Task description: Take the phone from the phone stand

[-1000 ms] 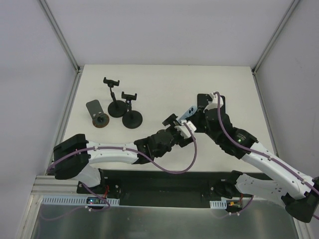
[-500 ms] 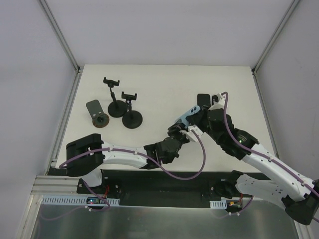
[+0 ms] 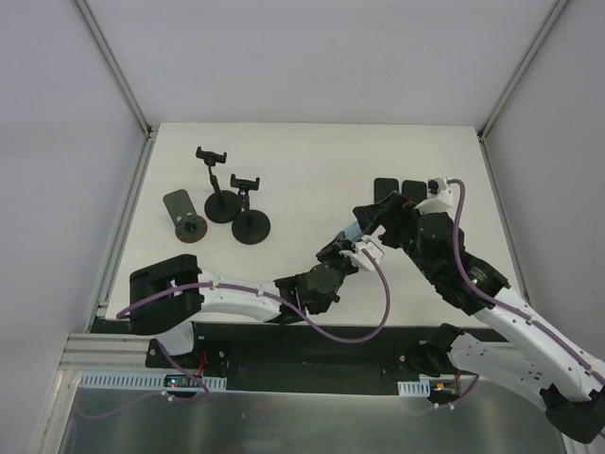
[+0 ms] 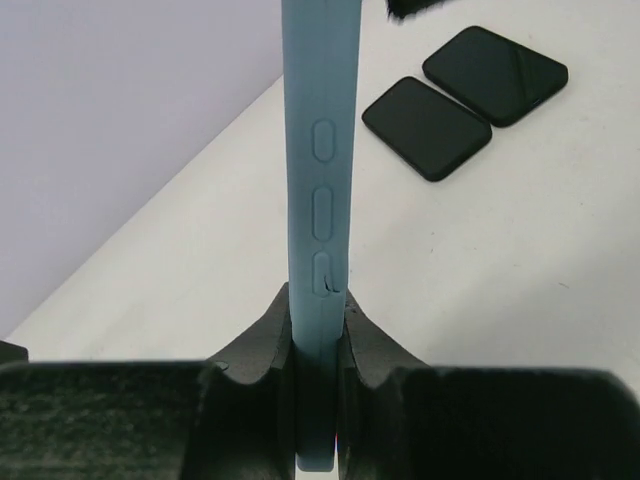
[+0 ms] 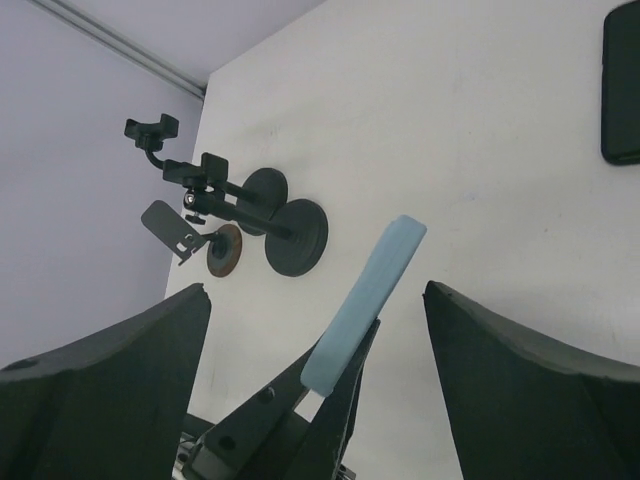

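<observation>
My left gripper (image 4: 318, 330) is shut on a phone in a light blue case (image 4: 320, 200), which it holds edge-up above the table. From above, this phone (image 3: 352, 232) sits mid-table, well right of the phone stands. My right gripper (image 5: 315, 288) stands open, its fingers spread wide on either side of the phone (image 5: 365, 290) without touching it. Three black phone stands (image 3: 250, 225) (image 3: 220, 206) (image 3: 189, 227) stand at the left with nothing in their clamps.
Two dark phones (image 4: 426, 127) (image 4: 495, 74) lie flat side by side at the right back of the table, just beyond my right gripper (image 3: 378, 216). White walls close in the table on three sides.
The left gripper has closed on the blue phone. The right gripper, which held it before, has let go, opened wide and drawn back to the right.
</observation>
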`<state>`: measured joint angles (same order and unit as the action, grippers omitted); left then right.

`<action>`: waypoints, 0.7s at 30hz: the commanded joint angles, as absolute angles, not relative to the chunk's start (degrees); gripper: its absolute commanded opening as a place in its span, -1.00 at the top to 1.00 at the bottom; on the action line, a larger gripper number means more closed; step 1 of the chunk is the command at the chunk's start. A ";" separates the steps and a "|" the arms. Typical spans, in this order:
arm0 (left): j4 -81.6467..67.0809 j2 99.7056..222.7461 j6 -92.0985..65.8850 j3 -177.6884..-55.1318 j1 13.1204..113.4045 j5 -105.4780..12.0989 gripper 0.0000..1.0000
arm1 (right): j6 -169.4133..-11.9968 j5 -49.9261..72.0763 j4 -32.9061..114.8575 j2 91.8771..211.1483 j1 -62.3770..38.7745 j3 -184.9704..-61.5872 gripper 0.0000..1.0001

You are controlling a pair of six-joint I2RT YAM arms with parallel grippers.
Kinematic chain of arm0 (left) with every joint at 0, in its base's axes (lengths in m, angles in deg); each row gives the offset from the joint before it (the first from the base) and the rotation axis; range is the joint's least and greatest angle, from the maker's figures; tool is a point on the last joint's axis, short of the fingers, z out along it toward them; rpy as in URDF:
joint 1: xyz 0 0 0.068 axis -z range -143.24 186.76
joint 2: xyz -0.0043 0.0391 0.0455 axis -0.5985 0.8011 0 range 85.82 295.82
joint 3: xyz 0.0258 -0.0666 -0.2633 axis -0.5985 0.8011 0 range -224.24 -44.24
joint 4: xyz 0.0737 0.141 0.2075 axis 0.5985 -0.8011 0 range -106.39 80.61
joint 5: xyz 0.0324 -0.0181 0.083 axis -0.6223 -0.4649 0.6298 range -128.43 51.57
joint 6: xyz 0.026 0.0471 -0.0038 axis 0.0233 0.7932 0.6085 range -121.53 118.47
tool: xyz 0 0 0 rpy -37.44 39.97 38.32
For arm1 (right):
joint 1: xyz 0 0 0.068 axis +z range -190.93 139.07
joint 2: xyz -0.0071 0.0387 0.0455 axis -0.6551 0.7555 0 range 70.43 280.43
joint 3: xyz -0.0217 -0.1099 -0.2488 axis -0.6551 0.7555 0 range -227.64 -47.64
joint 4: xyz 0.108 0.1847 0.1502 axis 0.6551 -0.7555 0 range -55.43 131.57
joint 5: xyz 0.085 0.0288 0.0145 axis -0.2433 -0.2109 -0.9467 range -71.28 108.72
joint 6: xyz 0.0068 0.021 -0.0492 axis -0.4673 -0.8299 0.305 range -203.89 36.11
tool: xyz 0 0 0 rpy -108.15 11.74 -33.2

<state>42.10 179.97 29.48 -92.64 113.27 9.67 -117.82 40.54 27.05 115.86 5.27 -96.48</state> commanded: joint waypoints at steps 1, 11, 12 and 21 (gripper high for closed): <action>43.80 176.09 23.18 -91.88 112.26 9.65 1.00 | -110.88 41.75 31.29 113.76 4.25 -99.23 -0.98; 25.07 163.44 -10.09 -87.14 100.76 -17.39 1.00 | -95.51 36.05 36.63 110.25 -0.84 -95.21 -0.93; 24.11 162.73 -12.14 -86.61 98.31 -19.68 1.00 | -94.19 34.29 37.95 110.07 -1.20 -94.41 -0.93; 26.46 158.24 -27.09 -82.83 90.65 -38.33 1.00 | -90.30 15.13 50.61 115.94 -2.52 -90.45 -0.93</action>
